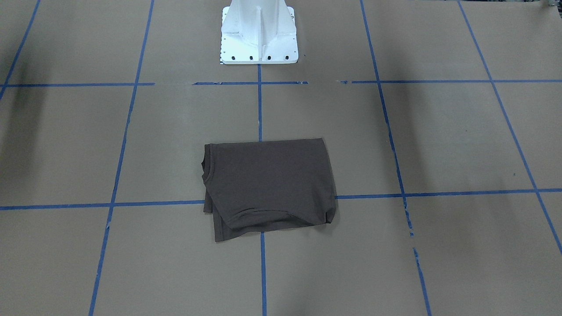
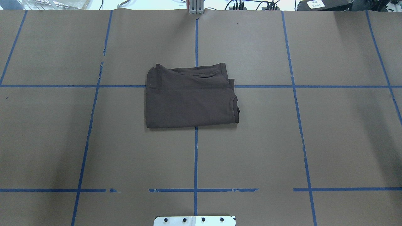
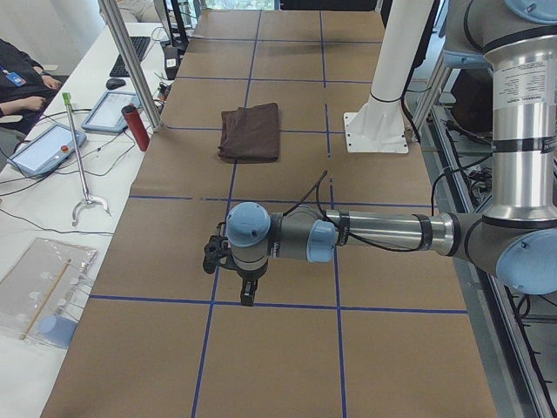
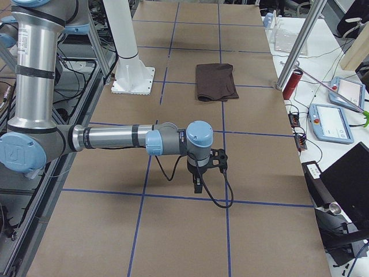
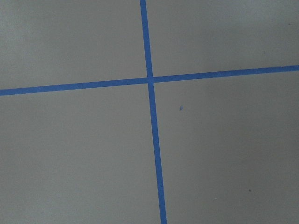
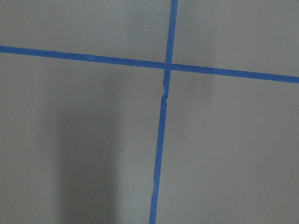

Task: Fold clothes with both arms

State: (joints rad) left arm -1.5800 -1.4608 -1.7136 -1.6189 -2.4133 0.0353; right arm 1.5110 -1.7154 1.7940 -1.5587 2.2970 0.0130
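dark brown folded short-sleeved t-shirt [image 2: 190, 99]: flat, long axis crosswise on brown paper-covered table [image 2: 329, 141], collar toward robot's right. black two-finger left gripper [image 3: 248, 294], right gripper [image 4: 197, 186]: opening cannot be told.

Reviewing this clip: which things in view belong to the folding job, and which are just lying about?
Job: brown T-shirt, already folded; left tool; right tool.
Lying about: red cylinder; tablet; grabber stick; white pedestal.

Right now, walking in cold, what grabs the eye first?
A dark brown T-shirt, folded into a compact rectangle, lies at mid-table over a crossing of blue tape lines. The left arm and right arm reach out low near opposite table ends, well clear of it.
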